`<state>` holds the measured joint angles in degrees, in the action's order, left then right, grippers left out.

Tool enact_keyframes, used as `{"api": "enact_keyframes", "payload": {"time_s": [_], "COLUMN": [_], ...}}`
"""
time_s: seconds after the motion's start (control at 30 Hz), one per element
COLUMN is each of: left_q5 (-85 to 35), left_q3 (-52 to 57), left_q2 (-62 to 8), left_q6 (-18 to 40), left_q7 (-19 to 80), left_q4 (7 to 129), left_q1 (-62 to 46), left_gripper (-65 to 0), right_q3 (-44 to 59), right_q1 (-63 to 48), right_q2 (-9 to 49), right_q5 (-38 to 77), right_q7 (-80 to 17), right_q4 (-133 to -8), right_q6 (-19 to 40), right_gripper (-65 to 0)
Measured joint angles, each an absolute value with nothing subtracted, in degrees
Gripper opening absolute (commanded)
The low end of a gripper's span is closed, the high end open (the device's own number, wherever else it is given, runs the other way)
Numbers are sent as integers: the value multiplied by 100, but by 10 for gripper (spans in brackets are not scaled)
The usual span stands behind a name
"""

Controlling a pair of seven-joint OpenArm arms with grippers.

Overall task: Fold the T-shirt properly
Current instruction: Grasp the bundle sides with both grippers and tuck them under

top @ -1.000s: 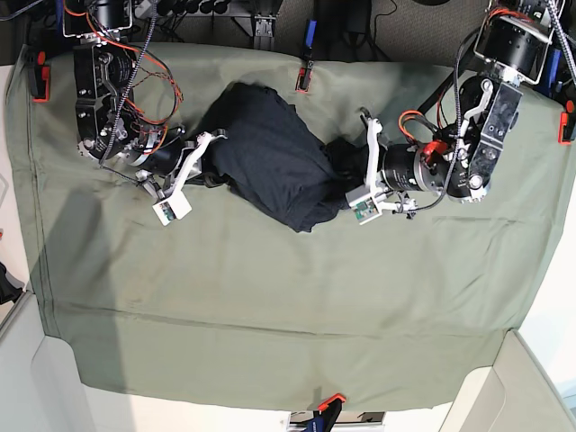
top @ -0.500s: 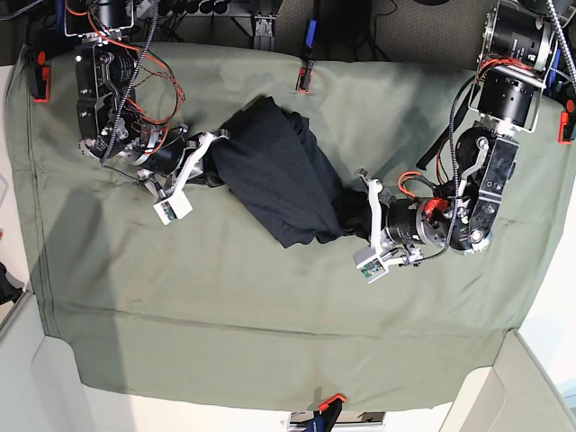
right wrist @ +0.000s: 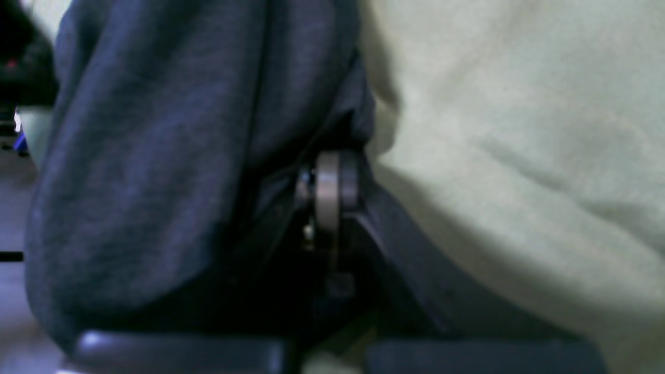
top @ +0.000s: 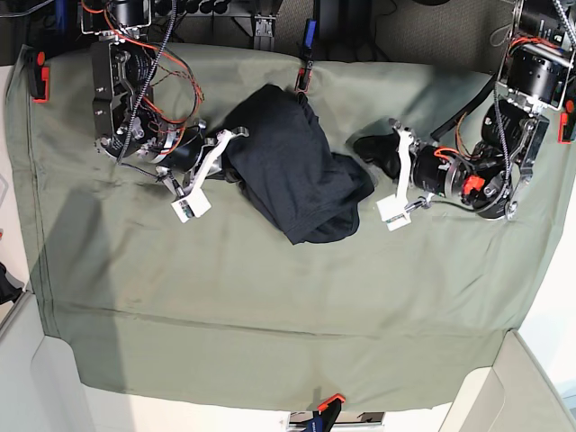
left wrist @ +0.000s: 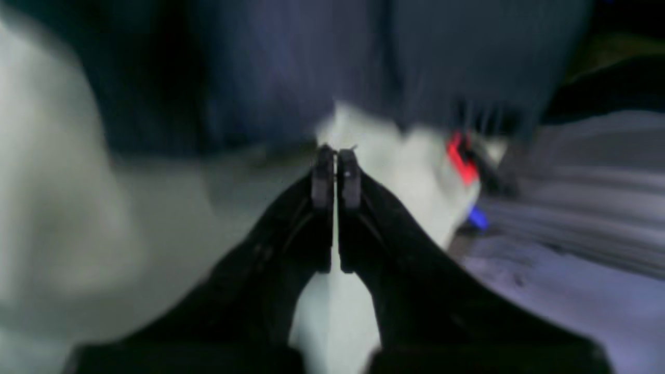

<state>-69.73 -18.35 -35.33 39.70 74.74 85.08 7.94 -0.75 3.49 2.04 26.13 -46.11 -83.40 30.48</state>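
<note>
The shirt (top: pixel 292 166) is seen bunched in a crumpled heap on the green cloth (top: pixel 270 306), toward the far middle of the table, nothing like a flat spread. Half a second ago it was drawn out toward the right, its end at the left gripper (top: pixel 389 175); now that gripper is seen clear of it, just to the right of the heap, and the fabric has slumped back into a lump. In the left wrist view the jaws are closed tip to tip with nothing visibly caught between them, so the cloth appears to have slipped free or been let go. The right gripper (top: pixel 216 160) is pressed against the left edge of the heap; its wrist view shows shirt fabric at the closed fingertips, which suggests a hold. The spreading is judged to need redoing before any fold. No brand, label or writing can be read in any view
</note>
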Motion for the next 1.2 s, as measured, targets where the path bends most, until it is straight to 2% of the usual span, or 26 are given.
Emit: {"api": "enact_keyframes", "payload": {"time_s": [0.33, 0.47, 0.7, 0.83, 0.97, 1.2], "left_q5": [-7105, -6667, -5725, -5450, -5301, -5227], "left_q3": [-1846, -1846, -1846, -1848, -1846, -1846], "left_q2": [-3588, -3511, -3509, -3498, -3511, -3511], "left_q6": [3970, 3970, 3968, 3968, 3964, 3966], "left_q7": [7387, 7022, 6405, 6206, 6206, 6134], "left_q4": [8851, 8853, 8851, 8849, 8849, 8836], "left_q1": [152, 176, 207, 268, 486, 923], "left_gripper": [-635, -635, -635, -635, -635, -635], "right_q3": [882, 537, -659, -1223, -1319, -886], "right_q1": [373, 362, 152, 49, 30, -5], "right_q2": [235, 217, 217, 5, -239, -207], "right_q5": [2641, 2683, 2788, 2790, 2718, 2294], "right_q7": [-4578, -4659, -4580, -4571, -4644, -4860], "right_q4": [-8427, -8427, -8455, -8460, -8466, -9006], "right_q6": [3061, 3061, 3041, 3039, 3039, 3041], "right_gripper": [-650, -650, -650, -650, -650, -650]}}
